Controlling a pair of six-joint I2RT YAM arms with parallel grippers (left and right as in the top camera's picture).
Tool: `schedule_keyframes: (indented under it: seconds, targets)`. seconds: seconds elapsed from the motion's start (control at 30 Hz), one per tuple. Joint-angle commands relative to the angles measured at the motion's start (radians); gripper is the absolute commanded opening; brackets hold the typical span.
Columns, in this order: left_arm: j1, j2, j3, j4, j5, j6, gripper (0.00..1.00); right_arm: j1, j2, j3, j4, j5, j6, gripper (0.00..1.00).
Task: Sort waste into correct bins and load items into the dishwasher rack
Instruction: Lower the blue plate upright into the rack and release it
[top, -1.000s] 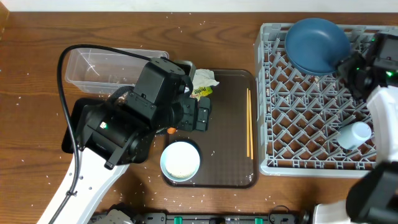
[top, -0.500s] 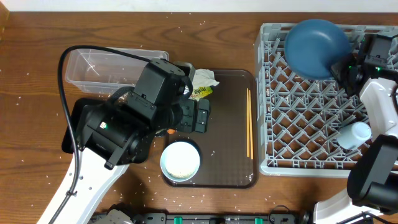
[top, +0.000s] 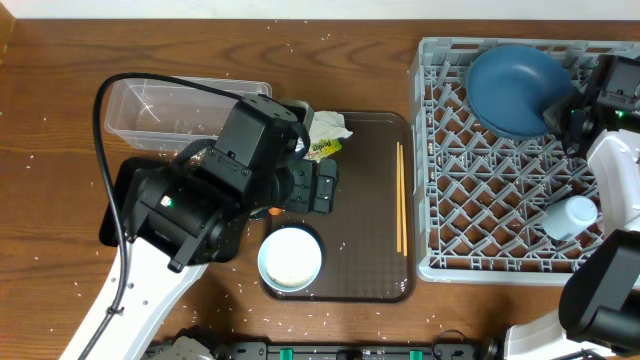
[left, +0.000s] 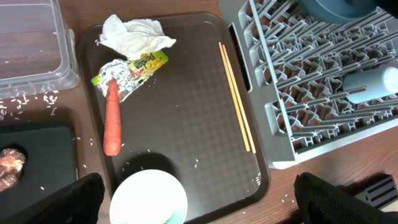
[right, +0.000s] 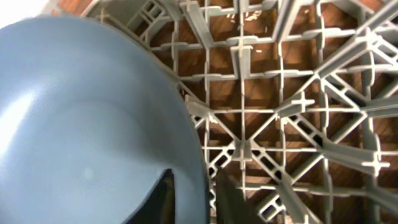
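While my right gripper (right: 191, 190) pinches the rim of the large round blue plate (right: 93, 124), the plate stands tilted over the dishwasher rack (right: 298, 106), whose lattice lies just beyond my fingers. My left gripper (left: 199, 208) hangs spread wide, with the white bowl (left: 149, 199) between its fingers and the orange carrot piece (left: 112, 121) just ahead.

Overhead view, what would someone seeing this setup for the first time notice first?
The large blue plate stands out, propped at the far side of the grey rack with the right gripper pinching its rim. Next comes the brown tray in the middle, under the open left gripper: an orange carrot piece lies along its left side and a white bowl sits at its near edge.
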Motion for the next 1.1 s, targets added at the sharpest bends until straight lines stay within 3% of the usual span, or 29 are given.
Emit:
schedule_keyframes:
  seconds: [0.0, 0.23, 0.3, 0.37, 0.53, 0.63, 0.87, 1.07]
  targets:
    - [-0.002, -0.009, 0.006, -0.002, 0.006, 0.007, 0.98, -0.003, 0.003, 0.006, 0.002, 0.021, -0.037, 0.2]
    - [-0.002, -0.009, 0.006, -0.002, 0.006, 0.007, 0.98, -0.003, 0.073, 0.006, -0.007, 0.018, -0.037, 0.22]
    - [-0.002, -0.009, 0.006, -0.002, 0.006, 0.007, 0.98, -0.004, 0.076, 0.006, -0.005, 0.013, -0.037, 0.17]
    - [-0.002, -0.009, 0.006, -0.003, 0.006, 0.007, 0.98, -0.007, 0.072, 0.007, 0.002, 0.013, -0.037, 0.01]
    - [-0.002, -0.009, 0.006, -0.002, 0.006, 0.007, 0.98, -0.02, 0.003, 0.035, 0.002, 0.043, -0.122, 0.01]
    - [-0.002, -0.009, 0.006, -0.002, 0.006, 0.007, 0.98, -0.016, -0.077, 0.062, -0.016, 0.178, -0.19, 0.01]
    - [-0.002, -0.009, 0.006, -0.002, 0.006, 0.007, 0.98, 0.029, -0.297, 0.069, 0.038, 0.792, -0.347, 0.01]
    - [-0.002, -0.009, 0.006, 0.002, 0.006, 0.007, 0.98, 0.067, -0.338, 0.067, 0.168, 1.012, -0.671, 0.01]
